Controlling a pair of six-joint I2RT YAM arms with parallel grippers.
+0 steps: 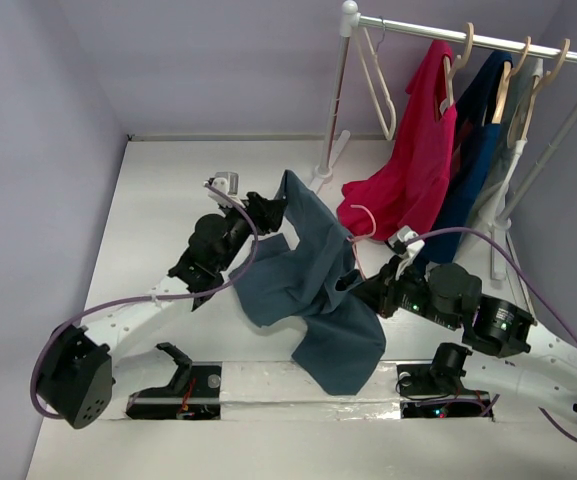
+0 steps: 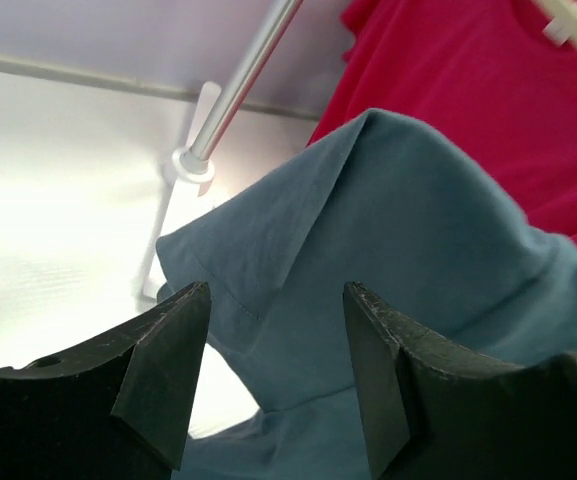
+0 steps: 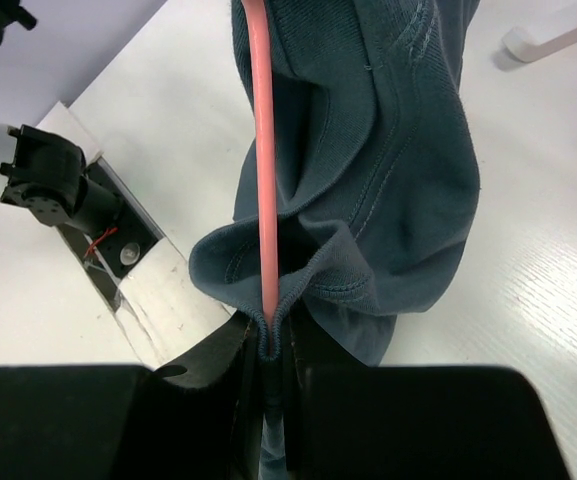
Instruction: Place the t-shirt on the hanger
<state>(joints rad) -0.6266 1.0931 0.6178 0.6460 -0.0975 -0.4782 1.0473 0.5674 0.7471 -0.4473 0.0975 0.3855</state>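
Note:
The slate-blue t-shirt [image 1: 308, 280] hangs bunched above the table between my two grippers. The pale-pink hanger's hook [image 1: 365, 213] sticks out at the shirt's right side. In the right wrist view the hanger's rod [image 3: 264, 150] runs up in front of the shirt [image 3: 388, 150]. My right gripper [image 1: 368, 287] [image 3: 273, 335] is shut on that rod together with a ribbed edge of the shirt. My left gripper [image 1: 268, 208] [image 2: 278, 290] is open beside the shirt's raised upper corner. The cloth [image 2: 398, 220] lies just beyond its fingers, not pinched.
A white clothes rack [image 1: 468, 38] stands at the back right. It holds a cream-white hanger [image 1: 378, 85], a red t-shirt [image 1: 408, 170] and a navy t-shirt [image 1: 468, 170] on wooden hangers. The rack's post [image 2: 238, 80] and foot are close behind the left gripper.

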